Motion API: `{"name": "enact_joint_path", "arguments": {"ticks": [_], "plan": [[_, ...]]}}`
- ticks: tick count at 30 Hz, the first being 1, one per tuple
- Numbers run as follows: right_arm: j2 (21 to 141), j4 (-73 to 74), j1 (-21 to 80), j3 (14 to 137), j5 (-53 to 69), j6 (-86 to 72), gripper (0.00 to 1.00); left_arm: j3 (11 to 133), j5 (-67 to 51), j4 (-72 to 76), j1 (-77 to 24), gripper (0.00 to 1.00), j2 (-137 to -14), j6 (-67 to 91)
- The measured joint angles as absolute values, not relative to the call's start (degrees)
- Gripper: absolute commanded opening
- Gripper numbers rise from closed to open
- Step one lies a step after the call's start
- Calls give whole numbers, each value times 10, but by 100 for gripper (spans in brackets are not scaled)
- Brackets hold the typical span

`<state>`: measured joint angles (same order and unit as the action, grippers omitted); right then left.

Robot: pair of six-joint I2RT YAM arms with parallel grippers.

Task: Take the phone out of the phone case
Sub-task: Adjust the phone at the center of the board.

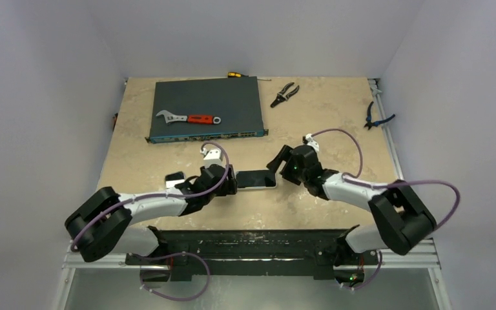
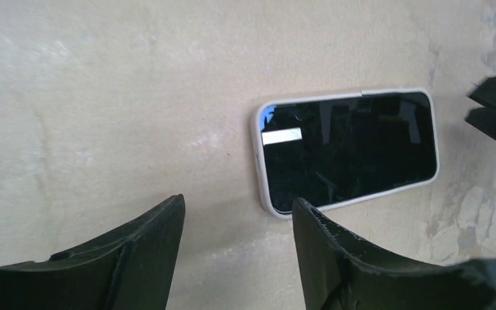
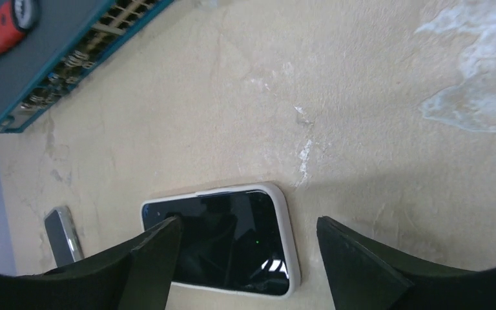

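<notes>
The phone (image 1: 256, 179), dark screen up, lies flat on the table inside a white case (image 2: 259, 161). It also shows in the left wrist view (image 2: 349, 150) and the right wrist view (image 3: 229, 242), where the case rim (image 3: 287, 226) is visible. My left gripper (image 1: 231, 182) is open and empty just off the phone's left end; in its own view (image 2: 237, 203) one finger (image 2: 336, 252) is near the case corner. My right gripper (image 1: 278, 166) is open and empty at the phone's right end; in its own view (image 3: 248, 223) the jaws straddle that end.
A blue-grey network switch (image 1: 205, 110) at the back carries a red-handled wrench (image 1: 187, 118). A screwdriver (image 1: 236, 75), black pliers (image 1: 284, 94) and blue pliers (image 1: 378, 117) lie at the back and right. A small dark device (image 1: 174, 177) lies left of the left gripper.
</notes>
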<state>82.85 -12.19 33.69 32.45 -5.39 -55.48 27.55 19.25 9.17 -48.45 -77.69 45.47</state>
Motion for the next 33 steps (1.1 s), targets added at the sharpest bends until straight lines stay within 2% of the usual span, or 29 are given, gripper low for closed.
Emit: {"name": "enact_joint_path", "arguments": {"ticks": [3,6,9,13,19,25,33], "plan": [[741,-91,337,305,-65,-541,80,293,233,41,-484,70,-740,453],[647,-88,342,262,-64,-543,76,341,250,24,-472,66,-743,437],[613,-96,350,211,-59,-557,75,405,239,39,-445,62,-798,421],[642,-131,361,156,-34,-578,75,471,200,84,-416,59,-911,405],[685,-210,366,148,-18,-600,75,508,155,114,-414,54,-1024,383],[743,-284,366,153,-2,-616,73,488,132,162,-421,51,-1027,384],[817,-300,364,210,17,-616,73,377,143,215,-465,49,-954,415]]}}
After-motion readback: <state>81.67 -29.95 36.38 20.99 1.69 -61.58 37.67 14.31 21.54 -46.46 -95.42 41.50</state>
